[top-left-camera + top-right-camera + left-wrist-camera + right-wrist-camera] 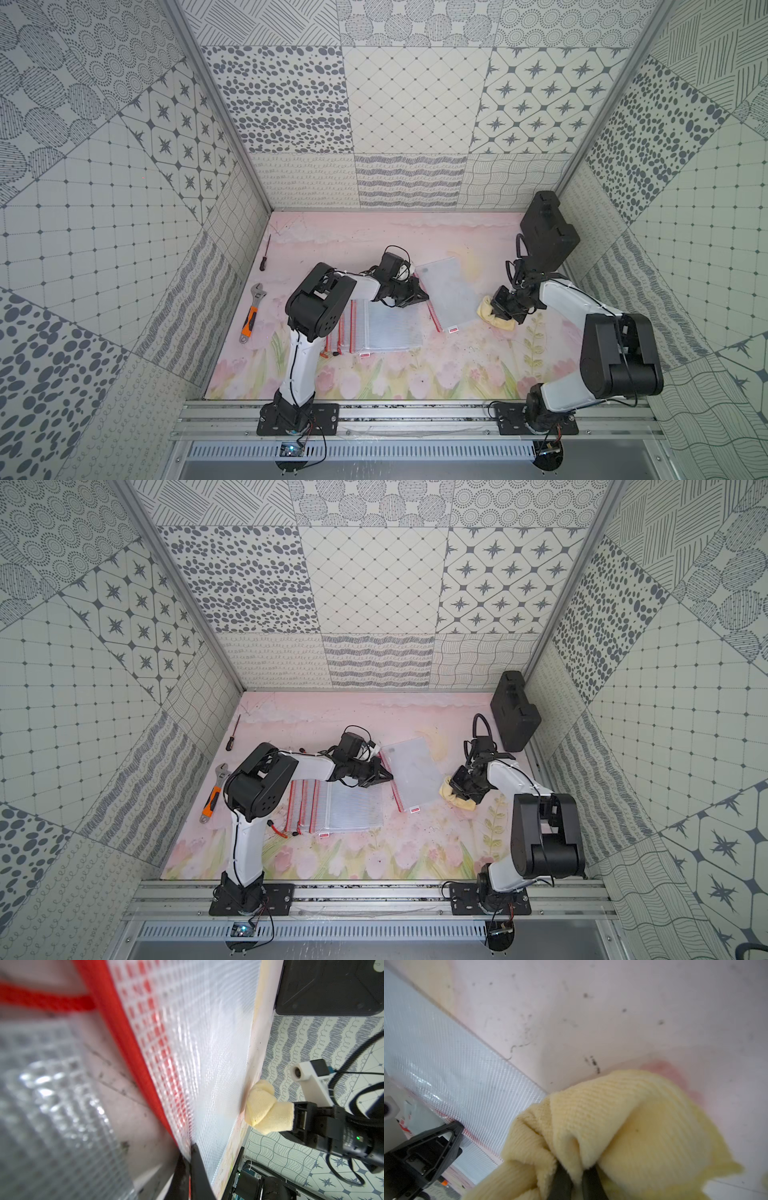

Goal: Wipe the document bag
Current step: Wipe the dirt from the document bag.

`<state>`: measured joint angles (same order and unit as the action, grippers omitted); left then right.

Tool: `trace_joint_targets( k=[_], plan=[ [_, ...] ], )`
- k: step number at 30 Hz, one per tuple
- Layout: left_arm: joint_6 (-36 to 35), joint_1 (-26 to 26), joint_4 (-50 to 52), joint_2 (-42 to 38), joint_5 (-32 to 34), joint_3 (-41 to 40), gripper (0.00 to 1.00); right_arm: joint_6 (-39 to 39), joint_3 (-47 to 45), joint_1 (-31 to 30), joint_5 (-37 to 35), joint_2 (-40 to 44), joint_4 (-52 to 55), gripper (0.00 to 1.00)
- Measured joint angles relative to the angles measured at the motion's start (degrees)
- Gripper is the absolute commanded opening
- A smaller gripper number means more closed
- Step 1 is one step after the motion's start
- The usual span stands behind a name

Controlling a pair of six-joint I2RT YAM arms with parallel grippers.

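The document bag (449,291) (415,771) is a translucent mesh pouch with a red zipper edge, lying flat mid-table. My left gripper (420,297) (190,1151) is shut on that zipper edge, pinching it between the black fingers. The bag's mesh face (207,1064) stretches away from that grip. My right gripper (498,309) (575,1169) is shut on a bunched yellow cloth (496,320) (633,1126). The cloth rests on the table against the bag's opposite edge (446,1068), as the left wrist view shows the cloth (264,1105).
A stack of more mesh bags (374,328) lies under the left arm. An orange-handled wrench (253,307) and a screwdriver (265,253) lie at the left. A black case (548,237) stands at the back right. Patterned walls enclose the floral table.
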<state>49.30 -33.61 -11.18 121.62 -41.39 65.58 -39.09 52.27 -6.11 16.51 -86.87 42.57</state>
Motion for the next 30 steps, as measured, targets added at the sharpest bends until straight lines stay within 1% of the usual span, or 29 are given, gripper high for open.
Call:
trace_joint_targets(
  k=[3, 5, 7, 9, 12, 15, 17, 20, 22, 23, 24, 26, 28, 30],
  plan=[
    [0.0, 0.0, -0.02, 0.17, -0.07, 0.07, 0.0, -1.51, 7.93, -11.69, -0.66, -3.61, -0.17, 0.0],
    [0.0, 0.04, -0.13, 0.28, -0.07, 0.26, 0.0, -3.04, 12.57, -18.73, 0.04, -7.8, -2.97, 0.0],
    [0.0, 0.11, -0.26, 0.37, -0.09, 0.31, 0.0, -4.61, 14.47, -23.23, 1.66, -11.85, -6.1, 0.0],
    [0.0, 0.11, -0.35, 0.39, -0.11, 0.33, 0.0, -6.23, 14.25, -25.44, 2.71, -15.37, -8.55, 0.0],
    [-0.02, 0.15, -0.37, 0.48, -0.22, 0.35, 0.0, -7.72, 11.96, -24.59, 4.42, -17.86, -10.97, 0.0],
    [0.0, 0.15, -0.66, 0.55, -0.15, 0.37, 0.0, -7.65, 9.25, -21.14, 6.01, -15.8, -12.55, 0.0],
    [0.0, 0.15, -0.81, 0.57, -0.13, 0.37, 0.0, -6.49, 5.35, -15.43, 6.08, -12.85, -12.61, 0.0],
    [0.0, 0.15, -0.85, 0.59, -0.15, 0.37, 0.0, -3.3, 0.92, -2.71, 5.68, -8.37, -10.16, 0.0],
    [-0.02, 0.17, -0.85, 0.61, -0.17, 0.39, 0.0, -0.9, 0.28, 4.31, 4.11, -6.4, -7.69, 0.0],
    [-0.02, 0.17, -0.85, 0.61, -0.2, 0.39, 0.0, 0.09, 0.39, 6.4, 3.13, -5.77, -6.51, 0.0],
    [-0.02, 0.2, -0.85, 0.63, -0.26, 0.42, 0.0, 0.87, 0.72, 7.21, 2.14, -5.33, -5.09, 0.0],
    [-0.02, 0.2, -0.85, 0.68, -0.31, 0.44, 0.0, 1.44, 2.32, 5.05, 0.87, -5.31, -2.75, 0.0],
    [-0.02, 0.22, -0.85, 0.76, -0.44, 0.48, 0.0, 1.33, 5.77, -1.2, -0.33, -6.32, -1.14, 0.0],
    [-0.02, 0.22, -0.85, 0.9, -0.52, 0.57, 0.0, 0.72, 11.19, -8.37, -0.61, -9.31, -0.79, 0.0]
  ],
)
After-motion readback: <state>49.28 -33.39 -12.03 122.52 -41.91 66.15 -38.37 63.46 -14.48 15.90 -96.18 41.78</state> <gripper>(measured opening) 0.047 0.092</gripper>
